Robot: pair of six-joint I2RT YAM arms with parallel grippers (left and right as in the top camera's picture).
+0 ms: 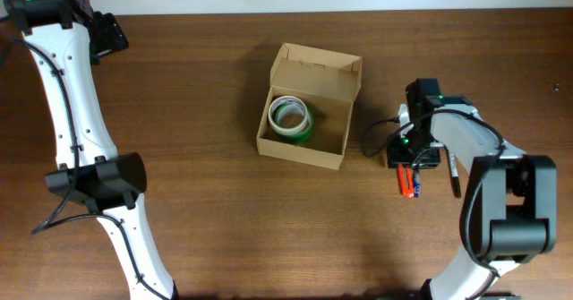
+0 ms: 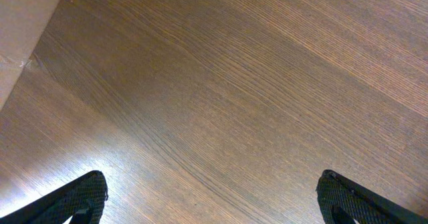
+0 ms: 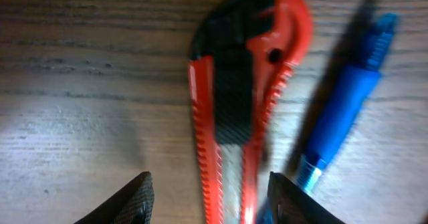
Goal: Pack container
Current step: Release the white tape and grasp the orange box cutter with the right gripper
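The tan cardboard container [image 1: 301,154] stands open at the table's middle, its flap lid raised at the back. A white and a green tape roll [image 1: 288,116] lie inside at its left. My right gripper [image 1: 413,157] is to the right of the box, low over a red utility knife [image 1: 406,182]. In the right wrist view the open fingers [image 3: 210,197] straddle the knife [image 3: 227,97], with a blue pen [image 3: 348,97] just to its right. My left gripper [image 1: 107,33] is at the far left corner, open and empty over bare wood [image 2: 212,200].
A black marker [image 1: 454,175] lies right of the knife, beside the right arm. The blue pen [image 1: 416,185] lies against the knife. The left arm's white links [image 1: 81,148] stretch along the table's left side. The table's back edge is near the left gripper.
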